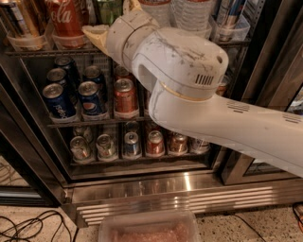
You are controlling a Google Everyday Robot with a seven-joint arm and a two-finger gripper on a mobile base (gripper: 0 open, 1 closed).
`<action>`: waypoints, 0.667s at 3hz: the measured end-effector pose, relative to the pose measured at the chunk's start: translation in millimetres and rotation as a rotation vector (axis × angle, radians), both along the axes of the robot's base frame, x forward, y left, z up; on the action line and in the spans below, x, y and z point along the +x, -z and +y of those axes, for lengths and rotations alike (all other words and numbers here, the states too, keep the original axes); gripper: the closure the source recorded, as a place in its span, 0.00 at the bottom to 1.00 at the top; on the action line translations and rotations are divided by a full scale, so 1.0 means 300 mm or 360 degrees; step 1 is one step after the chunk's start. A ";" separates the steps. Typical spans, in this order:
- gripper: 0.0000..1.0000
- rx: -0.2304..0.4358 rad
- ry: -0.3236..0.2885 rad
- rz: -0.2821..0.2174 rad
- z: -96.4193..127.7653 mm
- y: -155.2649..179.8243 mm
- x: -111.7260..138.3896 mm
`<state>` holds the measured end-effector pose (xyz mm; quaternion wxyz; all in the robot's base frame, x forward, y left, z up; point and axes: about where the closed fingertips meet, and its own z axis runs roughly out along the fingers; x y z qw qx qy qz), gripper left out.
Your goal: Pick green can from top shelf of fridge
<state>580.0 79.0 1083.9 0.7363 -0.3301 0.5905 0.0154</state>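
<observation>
The green can (110, 9) stands on the top shelf (42, 51) of the fridge (189, 186), at the frame's upper edge, just right of a red Coca-Cola can (66, 19); only its lower part shows. My gripper (109, 17) is up at that shelf, open. One tan finger (94, 34) lies low and left of the can, and the other finger (133, 4) is to its right. The big white arm (189, 80) covers the shelf's middle.
Clear tubs (26, 42) hold the top-shelf drinks, with water bottles (189, 12) to the right. Blue Pepsi cans (59, 101) and a red can (125, 97) fill the middle rack. Short cans (106, 146) stand below. A plastic container (149, 229) and cables (28, 227) lie on the floor.
</observation>
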 end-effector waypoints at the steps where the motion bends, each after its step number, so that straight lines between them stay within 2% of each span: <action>1: 0.33 -0.0011 0.0000 -0.0010 -0.008 -0.001 0.024; 2: 0.33 -0.0022 -0.0004 -0.0024 -0.015 -0.003 0.052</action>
